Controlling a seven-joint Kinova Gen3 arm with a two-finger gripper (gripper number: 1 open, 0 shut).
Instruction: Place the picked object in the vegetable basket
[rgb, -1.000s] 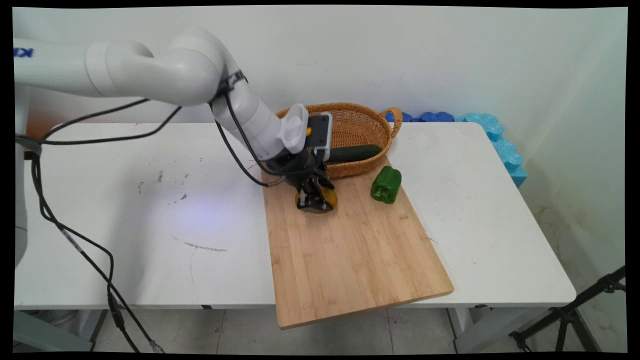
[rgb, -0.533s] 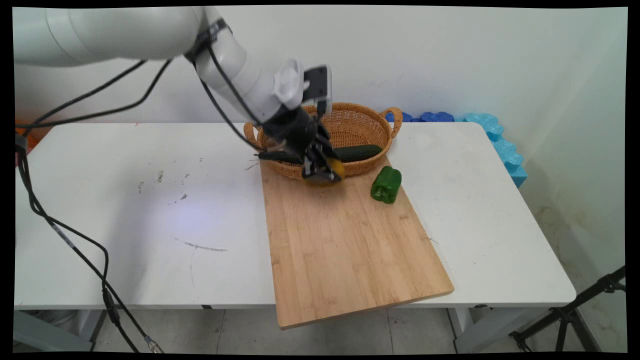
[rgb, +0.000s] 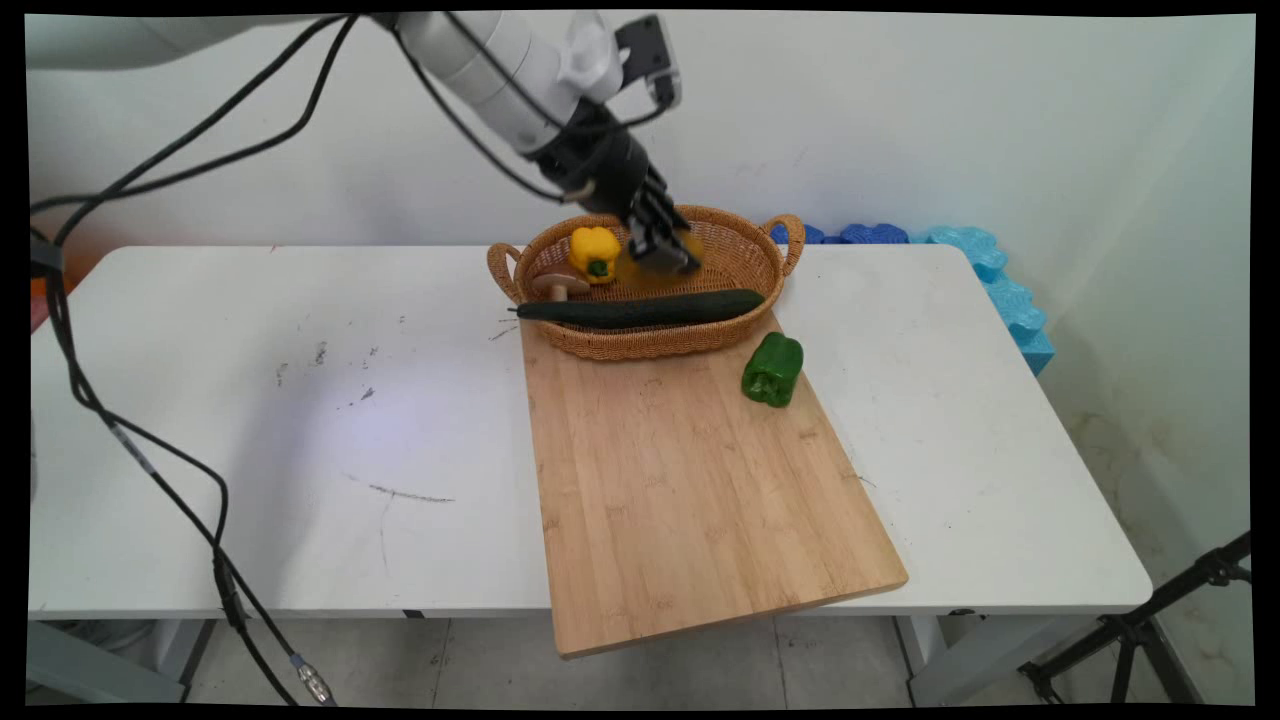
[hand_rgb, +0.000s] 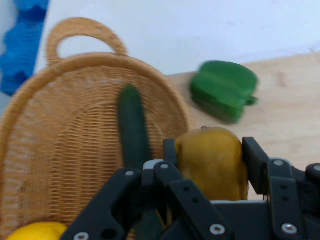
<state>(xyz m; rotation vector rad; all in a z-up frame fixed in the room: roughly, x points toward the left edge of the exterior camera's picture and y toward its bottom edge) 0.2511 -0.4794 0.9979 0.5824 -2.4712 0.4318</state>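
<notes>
My gripper (rgb: 662, 252) hangs over the wicker basket (rgb: 650, 345) at the back of the table, shut on an orange-yellow pepper-like vegetable (rgb: 655, 270). In the hand view the gripper (hand_rgb: 211, 152) has its fingers on either side of that vegetable (hand_rgb: 212, 165), with the basket (hand_rgb: 55, 150) below and to the left. A long dark cucumber (rgb: 640, 308) lies across the basket's front; the hand view shows the cucumber (hand_rgb: 132, 125) too. A bright yellow pepper (rgb: 594, 252) and a brown mushroom (rgb: 560, 284) sit in the basket's left part.
A green pepper (rgb: 772, 369) lies on the far right corner of the wooden cutting board (rgb: 690, 500), which overhangs the table's near edge. The hand view has the green pepper (hand_rgb: 222, 90) beyond the fingers. Blue foam pieces (rgb: 1000, 285) line the wall at the table's right end.
The gripper has lifted the orange-yellow vegetable off the cutting board and carried it up and back to above the basket. The yellow pepper and mushroom have come out from behind the arm.
</notes>
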